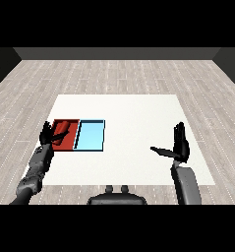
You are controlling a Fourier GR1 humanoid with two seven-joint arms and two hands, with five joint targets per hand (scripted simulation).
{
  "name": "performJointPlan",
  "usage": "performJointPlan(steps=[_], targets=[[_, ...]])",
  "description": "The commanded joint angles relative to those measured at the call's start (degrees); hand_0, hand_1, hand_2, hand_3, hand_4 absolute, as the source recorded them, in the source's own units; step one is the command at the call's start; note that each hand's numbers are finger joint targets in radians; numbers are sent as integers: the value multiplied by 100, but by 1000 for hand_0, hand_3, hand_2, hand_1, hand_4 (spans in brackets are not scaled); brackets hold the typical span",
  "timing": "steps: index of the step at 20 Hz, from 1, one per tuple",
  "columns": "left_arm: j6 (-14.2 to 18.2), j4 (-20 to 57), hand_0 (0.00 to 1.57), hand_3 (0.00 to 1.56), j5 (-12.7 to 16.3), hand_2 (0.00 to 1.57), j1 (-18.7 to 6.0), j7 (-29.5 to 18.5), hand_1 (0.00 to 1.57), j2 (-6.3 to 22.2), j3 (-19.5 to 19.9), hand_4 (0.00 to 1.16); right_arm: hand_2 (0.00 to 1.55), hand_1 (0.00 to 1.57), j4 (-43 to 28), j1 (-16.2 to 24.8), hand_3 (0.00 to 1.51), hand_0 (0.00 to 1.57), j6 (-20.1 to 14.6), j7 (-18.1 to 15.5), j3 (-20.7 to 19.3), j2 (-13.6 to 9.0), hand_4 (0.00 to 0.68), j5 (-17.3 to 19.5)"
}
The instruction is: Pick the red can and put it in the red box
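While left robot hand (51, 134) overlaps red tray (71, 123), blue tray (91, 136) adjoins.

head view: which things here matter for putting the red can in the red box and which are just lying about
Part of the job:
- red tray
- red can, lying in the red tray
- left hand, over the red tray

Not part of it:
- light blue tray
- right hand, open, apart from both trays

The white desk (133, 142) carried a red tray (71, 140) and a light blue tray (89, 136), touching, near its left edge.
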Motion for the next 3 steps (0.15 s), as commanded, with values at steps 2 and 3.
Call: performJointPlan(steps=[2, 3], targets=[[-1090, -1158, 0, 0, 609, 0, -48, -1448, 0, -503, 315, 0, 0, 0, -229, -30, 0, 0, 196, -38, 327, 172, 0, -93], [-1250, -1319, 0, 0, 661, 0, 198, -1635, 0, -623, 292, 0, 0, 0, -170, -7, 0, 0, 474, -101, 312, 108, 0, -302]])
